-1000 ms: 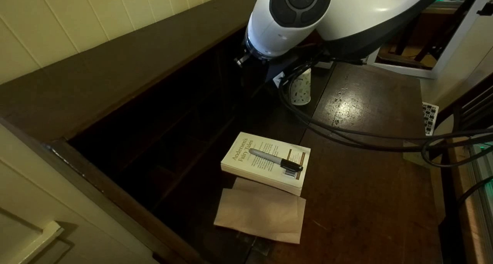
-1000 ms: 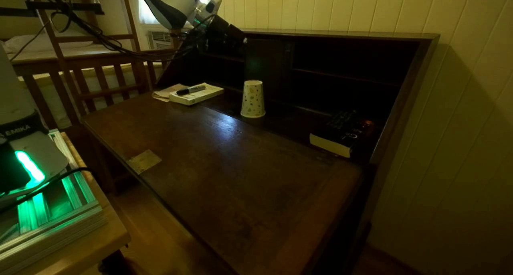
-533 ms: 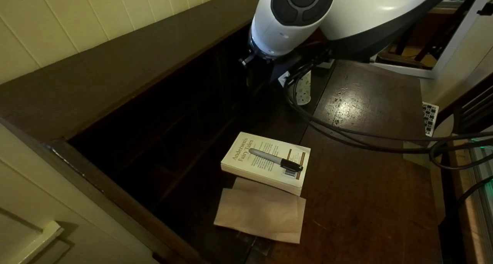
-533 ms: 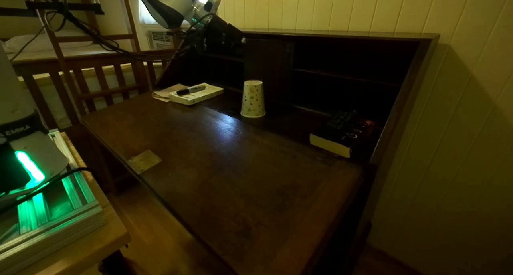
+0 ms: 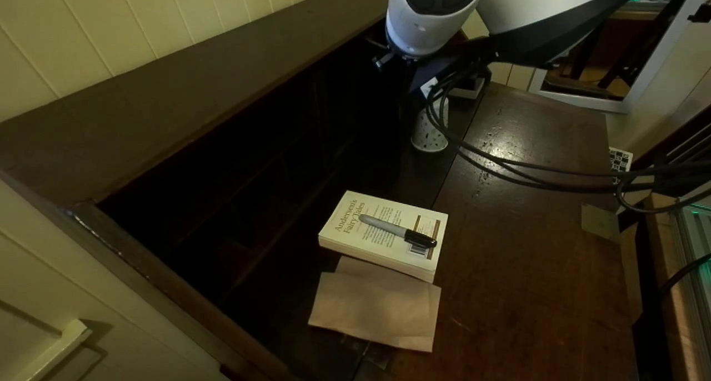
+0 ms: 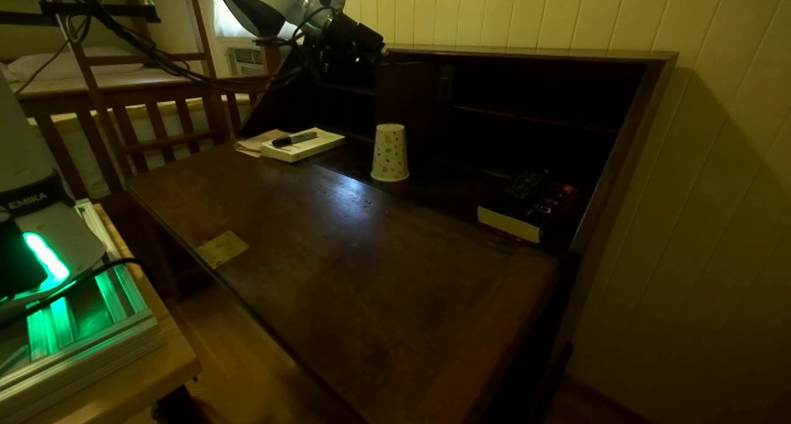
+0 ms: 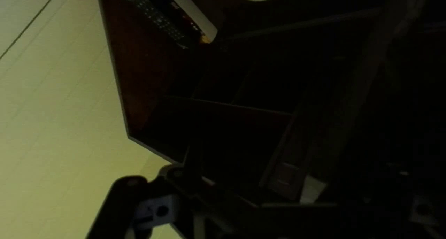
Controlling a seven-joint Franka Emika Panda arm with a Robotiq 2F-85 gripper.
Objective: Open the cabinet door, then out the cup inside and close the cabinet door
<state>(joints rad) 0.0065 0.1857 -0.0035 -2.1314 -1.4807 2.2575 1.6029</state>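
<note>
The gripper point(image 6: 371, 54) is held near the cabinet point(image 6: 408, 99), higher than an upturned cup point(image 6: 390, 153); its jaws are fully open.

The pale book point(image 5: 377, 240) reads "Andersen's Fairy Tales" (smaller print blurred); the robot's black band point(image 6: 37, 199) reads "EMIKA".

We look steeply down near the pale book point(image 5: 377, 245) in an exterior view, across the surface point(image 6: 371, 275) from its opposite end in an exterior view, both catching the cup point(image 6: 390, 153), the wrist view peering close into the shelves point(image 7: 230, 103)!
</note>
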